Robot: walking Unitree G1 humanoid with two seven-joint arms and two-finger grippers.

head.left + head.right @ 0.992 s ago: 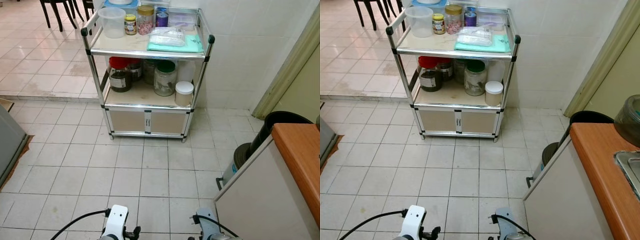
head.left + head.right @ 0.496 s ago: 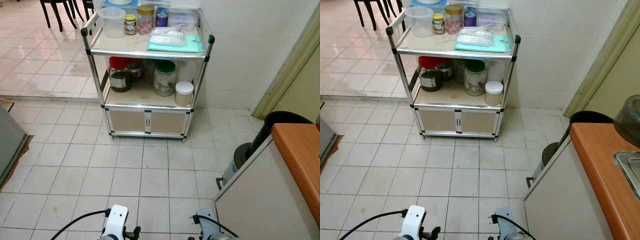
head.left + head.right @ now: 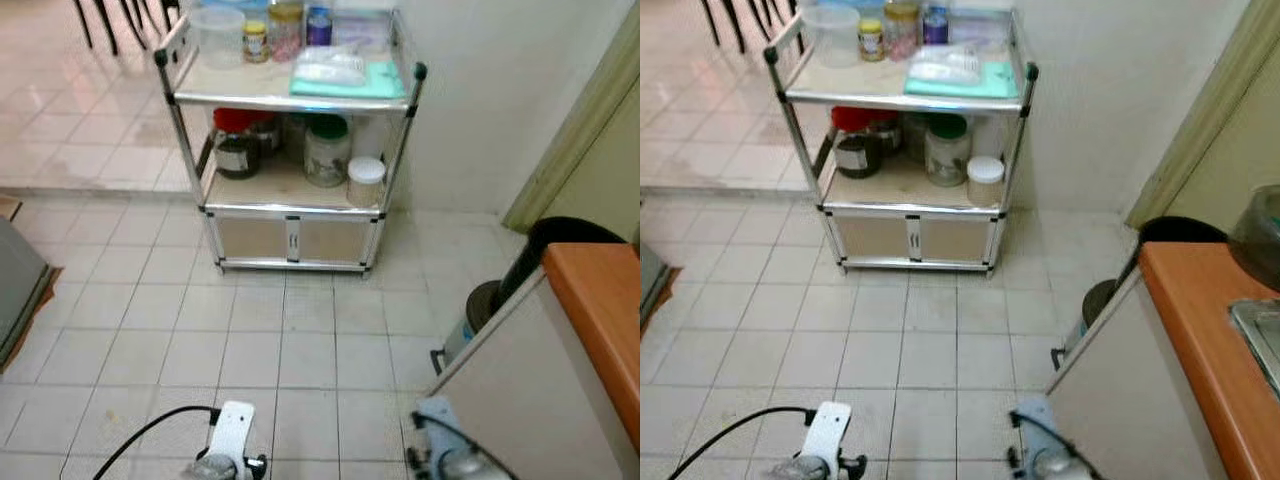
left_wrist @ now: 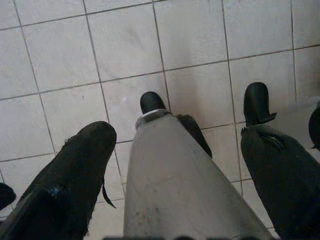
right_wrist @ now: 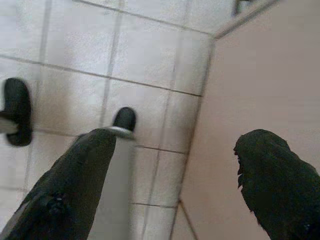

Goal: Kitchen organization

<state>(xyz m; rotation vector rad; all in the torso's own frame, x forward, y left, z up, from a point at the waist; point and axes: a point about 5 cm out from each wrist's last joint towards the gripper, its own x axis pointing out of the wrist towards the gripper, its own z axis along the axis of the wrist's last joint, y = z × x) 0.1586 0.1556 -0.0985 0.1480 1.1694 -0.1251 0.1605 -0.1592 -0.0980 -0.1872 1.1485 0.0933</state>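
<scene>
White tiled kitchen floor [image 3: 300, 350], slightly blurred. Far against the wall stands a metal shelf cart [image 3: 290, 150]: jars [image 3: 328, 152] on its middle shelf, clear containers [image 3: 220, 35] and a green cloth [image 3: 350, 82] on top. Orange-topped counter [image 3: 600, 320] at near right. Left gripper [image 4: 175, 130] and right gripper [image 5: 175, 165] hang low over the floor, fingers spread, holding nothing.

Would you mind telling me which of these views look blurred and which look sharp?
Both eye views are soft with motion blur, smearing the jars on the metal shelf cart; the left wrist view is fairly crisp on the floor tiles; the right wrist view is slightly blurred.
</scene>
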